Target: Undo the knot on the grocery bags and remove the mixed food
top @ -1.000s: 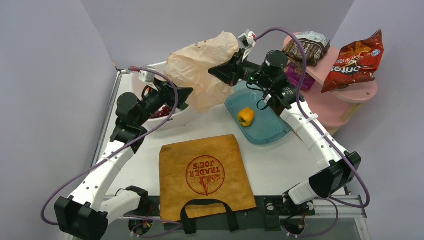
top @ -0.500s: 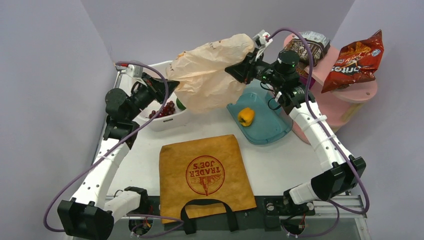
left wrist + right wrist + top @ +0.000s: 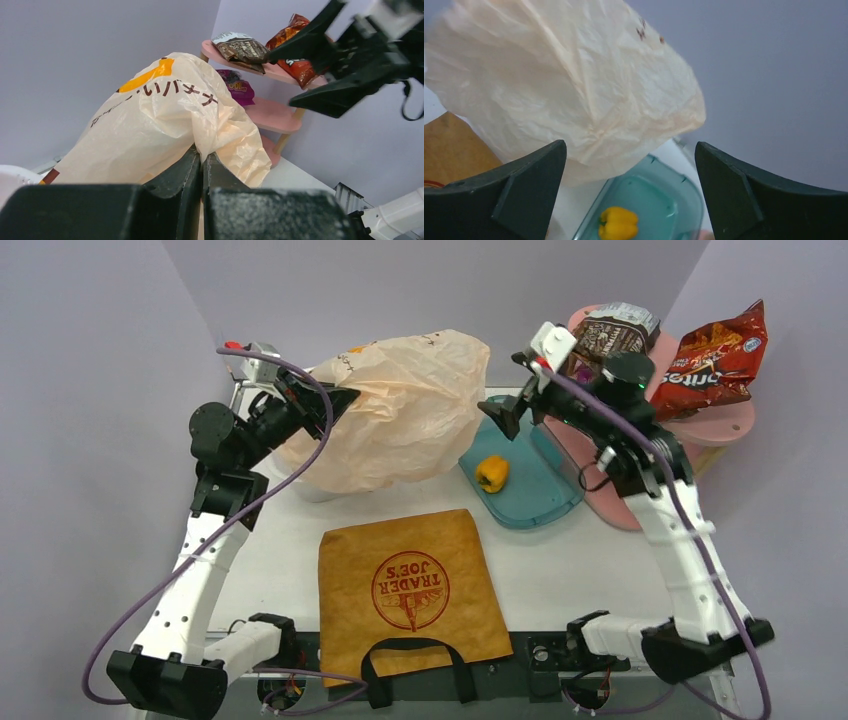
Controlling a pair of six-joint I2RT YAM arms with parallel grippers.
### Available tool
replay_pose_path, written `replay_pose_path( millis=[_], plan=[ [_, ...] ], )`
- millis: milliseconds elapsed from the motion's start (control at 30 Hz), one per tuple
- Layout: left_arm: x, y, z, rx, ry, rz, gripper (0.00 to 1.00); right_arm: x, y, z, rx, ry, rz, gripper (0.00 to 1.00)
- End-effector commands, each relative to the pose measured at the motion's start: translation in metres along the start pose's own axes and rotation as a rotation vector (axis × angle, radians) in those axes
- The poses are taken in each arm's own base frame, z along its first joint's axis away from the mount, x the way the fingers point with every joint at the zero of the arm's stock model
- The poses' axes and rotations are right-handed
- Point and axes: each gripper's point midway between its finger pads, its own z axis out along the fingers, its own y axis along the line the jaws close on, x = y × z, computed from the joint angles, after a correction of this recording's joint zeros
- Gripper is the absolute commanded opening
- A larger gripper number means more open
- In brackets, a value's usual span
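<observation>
Left claw [image 3: 335, 400] is pressed tight together, pinching a fold of the peach plastic bag [image 3: 400, 420]. The bag hangs off it and puffs out sideways toward the other arm. Right claw [image 3: 505, 410] is spread wide with nothing in it, right next to the bag's far end, as far as I can tell not touching. Below the right claw sits a yellow pepper [image 3: 491, 472] in a teal tub [image 3: 545, 495]. Behind that claw, the Doritos bag [image 3: 710, 360] and brown snack bag [image 3: 610, 335] are on the pink shelf [image 3: 720, 425]. The canvas tote [image 3: 410, 580] lies flat, well apart from both claws, by the arm bases.
</observation>
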Motion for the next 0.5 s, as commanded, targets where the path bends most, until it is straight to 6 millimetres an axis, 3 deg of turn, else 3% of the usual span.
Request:
replay_pose_path(
  millis=[0, 100, 233, 367, 467],
  plan=[
    [-0.005, -0.021, 0.008, 0.046, 0.019, 0.05, 0.0, -0.08, 0.036, -0.051, -0.001, -0.189, -0.384, 0.97],
    [0.008, -0.05, 0.012, 0.153, 0.063, 0.086, 0.0, -0.086, 0.069, -0.032, -0.098, -0.24, -0.44, 0.98],
    [0.009, -0.085, 0.012, 0.303, 0.082, 0.083, 0.0, -0.088, 0.113, 0.007, -0.227, -0.301, -0.476, 0.99],
    [-0.005, -0.114, 0.008, 0.416, 0.073, 0.045, 0.0, -0.069, 0.142, 0.036, -0.34, -0.283, -0.466, 1.0],
    [-0.019, -0.132, 0.005, 0.489, 0.055, 0.017, 0.0, -0.041, 0.159, 0.05, -0.411, -0.237, -0.447, 1.0]
  ],
)
